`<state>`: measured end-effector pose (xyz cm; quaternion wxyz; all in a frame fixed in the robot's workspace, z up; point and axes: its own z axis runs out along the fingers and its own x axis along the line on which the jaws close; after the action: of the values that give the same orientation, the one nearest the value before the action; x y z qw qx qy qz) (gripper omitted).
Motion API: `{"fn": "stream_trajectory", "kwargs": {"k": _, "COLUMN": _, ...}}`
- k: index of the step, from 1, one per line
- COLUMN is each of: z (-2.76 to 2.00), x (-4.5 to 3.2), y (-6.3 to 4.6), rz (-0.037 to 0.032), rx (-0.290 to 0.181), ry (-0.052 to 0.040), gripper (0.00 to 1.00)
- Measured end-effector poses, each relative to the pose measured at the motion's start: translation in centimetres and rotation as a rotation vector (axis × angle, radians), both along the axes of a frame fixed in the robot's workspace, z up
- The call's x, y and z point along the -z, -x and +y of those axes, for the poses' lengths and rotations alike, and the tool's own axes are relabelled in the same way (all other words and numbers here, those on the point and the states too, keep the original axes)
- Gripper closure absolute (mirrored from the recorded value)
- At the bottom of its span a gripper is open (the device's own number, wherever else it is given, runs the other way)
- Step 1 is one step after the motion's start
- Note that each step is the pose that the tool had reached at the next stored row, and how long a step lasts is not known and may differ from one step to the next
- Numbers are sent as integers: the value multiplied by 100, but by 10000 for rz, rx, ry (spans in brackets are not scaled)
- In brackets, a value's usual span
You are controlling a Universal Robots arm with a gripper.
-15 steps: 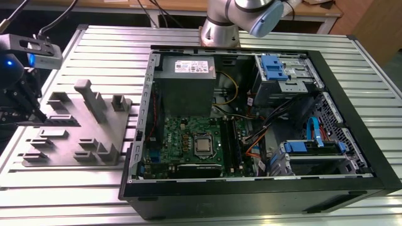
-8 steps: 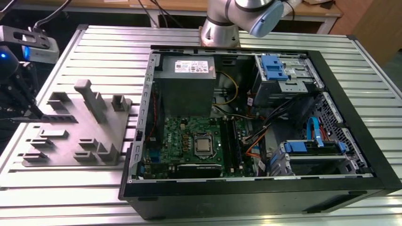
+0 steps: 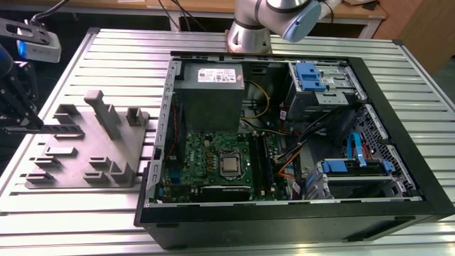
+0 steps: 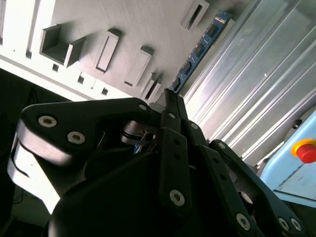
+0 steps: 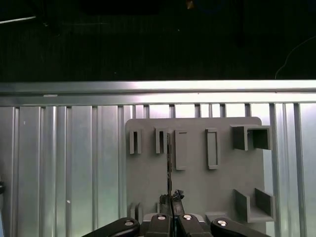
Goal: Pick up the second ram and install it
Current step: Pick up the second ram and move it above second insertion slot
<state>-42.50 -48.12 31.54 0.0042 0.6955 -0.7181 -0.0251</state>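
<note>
Ribbed aluminium table (image 3: 299,50) carries a grey fixture (image 3: 78,154) at the exterior view's left. Gripper (image 5: 170,206) pinches the second ram (image 5: 169,158) edge-on over the fixture. Hold the strip square to the fixture slots; tilt risks snagging.

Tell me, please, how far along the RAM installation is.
Done: the grasp; the gripper is shut on the second ram at the grey fixture. In hand: that ram, though I cannot tell if it is lifted clear. Left: installing; it is not yet in the motherboard slots in the open computer case.
</note>
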Motion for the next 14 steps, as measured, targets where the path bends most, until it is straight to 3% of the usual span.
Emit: {"fn": "stream_trajectory", "kwargs": {"k": 14, "z": 0, "x": -299, "y": 0, "rz": 0, "rx": 0, "ry": -46, "gripper": 92}}
